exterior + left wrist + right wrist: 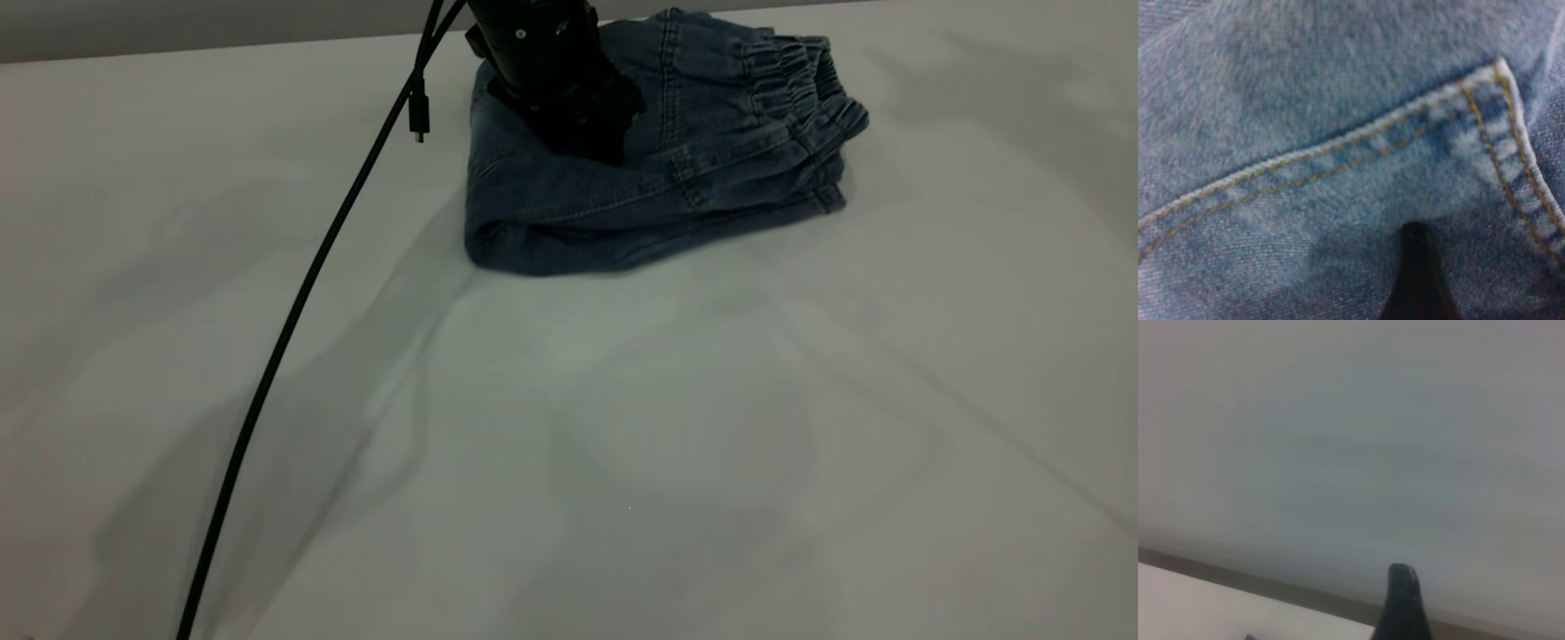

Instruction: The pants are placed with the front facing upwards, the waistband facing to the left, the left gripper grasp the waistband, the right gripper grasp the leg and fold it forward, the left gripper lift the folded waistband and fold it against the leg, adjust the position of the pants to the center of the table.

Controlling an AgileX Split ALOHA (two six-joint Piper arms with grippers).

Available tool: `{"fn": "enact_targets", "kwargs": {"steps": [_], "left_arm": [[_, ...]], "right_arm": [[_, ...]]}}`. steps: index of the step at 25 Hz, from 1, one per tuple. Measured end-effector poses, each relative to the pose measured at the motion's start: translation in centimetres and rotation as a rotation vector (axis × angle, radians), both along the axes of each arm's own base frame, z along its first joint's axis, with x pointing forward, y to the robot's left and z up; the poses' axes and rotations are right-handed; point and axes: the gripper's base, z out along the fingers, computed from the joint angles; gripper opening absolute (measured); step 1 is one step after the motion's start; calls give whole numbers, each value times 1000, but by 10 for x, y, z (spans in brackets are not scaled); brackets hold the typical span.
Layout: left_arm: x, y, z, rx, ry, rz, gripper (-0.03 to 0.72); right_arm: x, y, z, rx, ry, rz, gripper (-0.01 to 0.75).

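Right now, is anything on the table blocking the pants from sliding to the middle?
Nothing visible does. The folded pants lie at the far side of the table, the left claw down on them. Only a thin black cable hangs at the left.

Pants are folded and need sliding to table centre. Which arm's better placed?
Left. The left gripper sits on the folded pants, denim filling its wrist view; the right gripper sees mostly grey background beyond the table, no denim.
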Motion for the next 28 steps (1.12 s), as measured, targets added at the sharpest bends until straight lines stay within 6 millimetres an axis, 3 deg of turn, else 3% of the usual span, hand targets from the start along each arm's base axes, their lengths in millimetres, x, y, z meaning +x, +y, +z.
{"fn": "enact_targets", "kwargs": {"steps": [12,22,28], "left_arm": [[-25,19,-4,222,270,9,463],[-25,21,-5,218,295,244,456],[-6,10,19,150,157,239,456]], "right_arm": [[0,0,0,-1,-1,0,475],[0,0,0,-1,-2,0,475],[-1,0,1,2,-3,3,475]]}}
